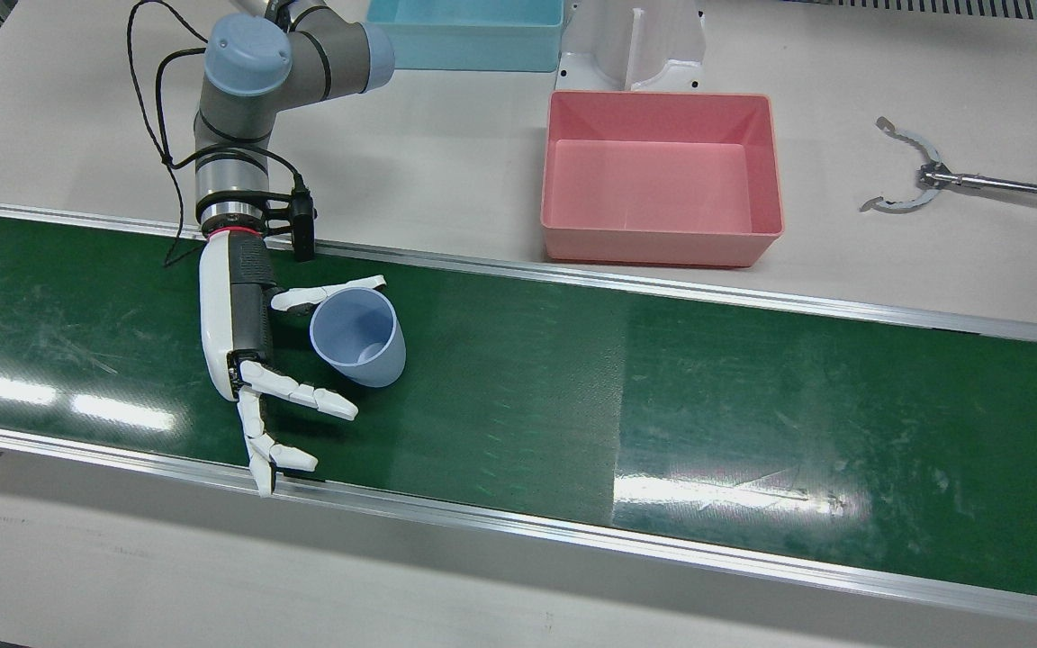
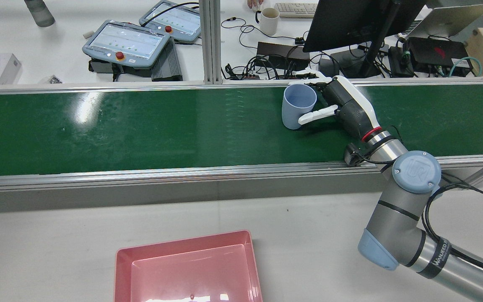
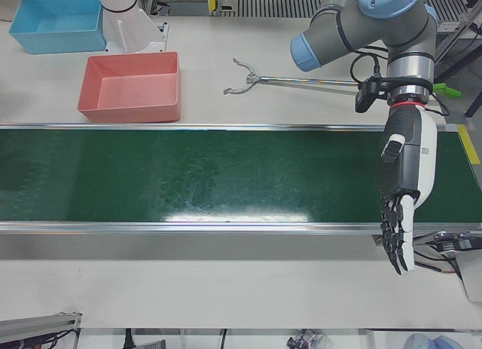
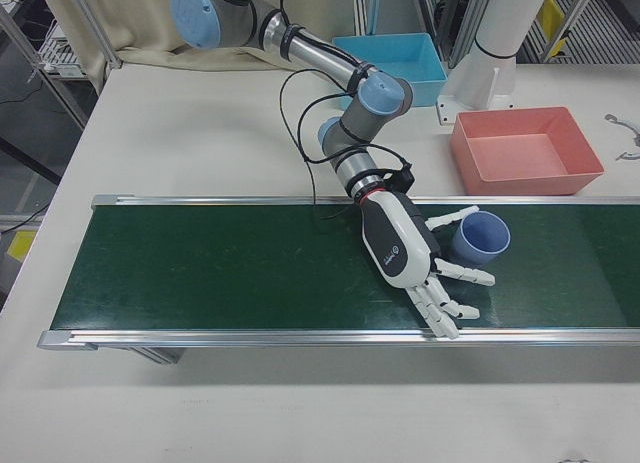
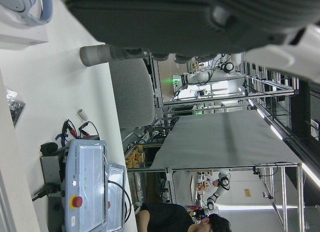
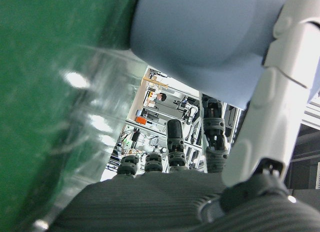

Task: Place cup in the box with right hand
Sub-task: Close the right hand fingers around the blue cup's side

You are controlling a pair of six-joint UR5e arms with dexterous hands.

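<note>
Going L to R in front view: right hand (image 1: 253,360) lying low over green belt (image 1: 752,396), fingers (image 1: 298,391) spread wide, holding nothing, thumb lying against rim of light-blue cup (image 1: 358,337). Cup standing upright on belt, just beside palm. Pink box (image 1: 662,180) sitting on table behind belt, well apart from cup. Left hand (image 3: 405,185) hanging over far belt end, fingers straight and apart.

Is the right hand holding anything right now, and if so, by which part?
Not gripped yet. The right hand is open beside the cup, one finger along its rim, the others spread clear.
</note>
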